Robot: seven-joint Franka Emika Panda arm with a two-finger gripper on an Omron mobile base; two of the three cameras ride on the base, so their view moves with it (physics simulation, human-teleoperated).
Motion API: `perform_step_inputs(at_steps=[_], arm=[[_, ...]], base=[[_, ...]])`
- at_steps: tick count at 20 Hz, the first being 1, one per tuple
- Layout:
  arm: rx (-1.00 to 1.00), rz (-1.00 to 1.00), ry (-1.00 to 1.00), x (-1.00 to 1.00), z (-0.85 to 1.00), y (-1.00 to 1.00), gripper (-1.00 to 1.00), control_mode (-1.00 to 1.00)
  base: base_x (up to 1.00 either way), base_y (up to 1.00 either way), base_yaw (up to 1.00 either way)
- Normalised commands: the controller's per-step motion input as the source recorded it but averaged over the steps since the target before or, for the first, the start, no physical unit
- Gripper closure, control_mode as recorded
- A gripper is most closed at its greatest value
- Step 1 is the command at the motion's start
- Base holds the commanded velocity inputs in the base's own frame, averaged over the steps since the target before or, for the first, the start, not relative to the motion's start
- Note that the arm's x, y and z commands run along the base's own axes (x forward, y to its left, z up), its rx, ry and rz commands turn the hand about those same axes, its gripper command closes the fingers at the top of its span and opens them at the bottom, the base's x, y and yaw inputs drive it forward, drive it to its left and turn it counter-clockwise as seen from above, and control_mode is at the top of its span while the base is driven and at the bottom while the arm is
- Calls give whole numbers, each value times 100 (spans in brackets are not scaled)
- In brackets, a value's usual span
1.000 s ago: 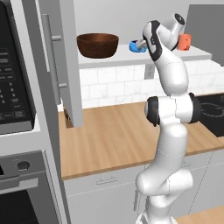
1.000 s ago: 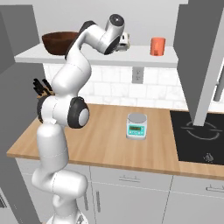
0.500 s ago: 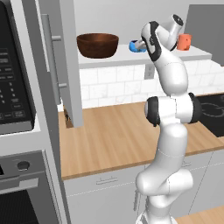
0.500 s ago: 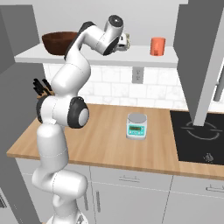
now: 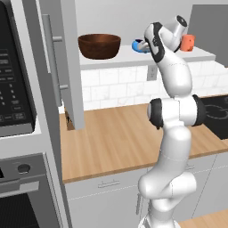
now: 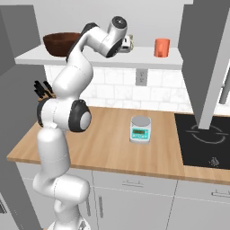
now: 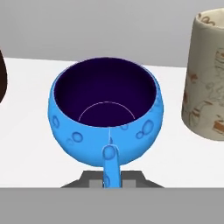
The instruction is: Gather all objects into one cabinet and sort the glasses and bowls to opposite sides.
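We see the wooden counter (image 6: 112,148) running below a white-tiled wall, with the cabinet door (image 5: 71,62) swung open at the left and its grey bar handle (image 5: 52,67) facing us. Above the tiles runs the white shelf (image 6: 90,55), and the arm reaches up to it from the base. Farthest left on the shelf stands the large dark brown bowl (image 5: 99,45), upright, well apart from the rest. To its right, in the left base view, a sliver of the small blue mug (image 5: 140,45) peeks out from behind the arm's wrist. From the hand camera we look straight at that small blue mug (image 7: 106,114): it sits upright on the shelf, dark inside, with a little handle-like stub pointing toward the camera. The beige mug (image 7: 206,74) stands just beside it on the right in that view, not touching it, and a dark edge at the far left of the view is the brown bowl's side. The orange mug (image 6: 161,47) stands at the right end of the shelf, apart from the others. On the counter we also see a small kitchen scale (image 6: 140,129) near the black cooktop (image 6: 204,141), and a knife block (image 6: 42,90) at the far left. The claw (image 7: 112,178) sits right at the blue mug's stub, but its tips are barely visible, so we cannot tell whether it is wide, narrow or gripping.
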Motion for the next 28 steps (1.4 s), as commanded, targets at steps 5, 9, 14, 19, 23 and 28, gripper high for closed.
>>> perform_step_inputs(at_steps=[5, 9, 14, 19, 23, 28], arm=[[0, 0, -2, -74, 0, -43, 100, -100], [0, -6, -1, -25, 0, -67, 100, -100], [0, -9, 0, 0, 0, -69, 100, -100], [0, -12, 0, 4, 0, -59, 100, -100], [0, -12, 0, 17, 0, -49, 100, -100], [0, -9, 0, 24, -1, -11, 100, -100]], base=[[0, 0, 0], [0, 0, 0], [0, 0, 0], [0, 0, 0], [0, 0, 0], [0, 0, 0]])
